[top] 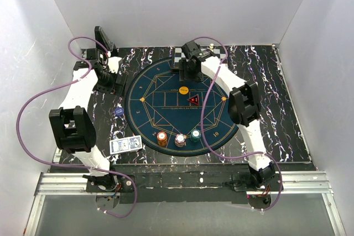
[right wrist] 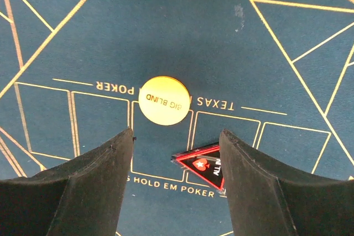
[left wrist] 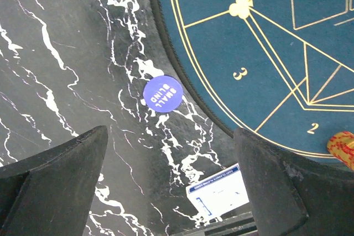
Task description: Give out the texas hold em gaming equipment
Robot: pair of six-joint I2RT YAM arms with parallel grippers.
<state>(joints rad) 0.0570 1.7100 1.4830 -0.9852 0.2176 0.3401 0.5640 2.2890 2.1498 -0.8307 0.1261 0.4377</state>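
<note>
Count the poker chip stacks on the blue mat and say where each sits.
3, in a row along the mat's near edge: orange stack leftmost, white-pink stack middle, teal stack rightmost. None seems hidden.

Two white robot arms with black joints rise from the near table edge. The left arm bends up and reaches forward, its left gripper (left wrist: 171, 181) pointing down, dark fingers (left wrist: 61, 181) spread wide with nothing between them. The right arm arches forward too; the right gripper (right wrist: 177, 175) hangs downward, jaws parted and empty.
</note>
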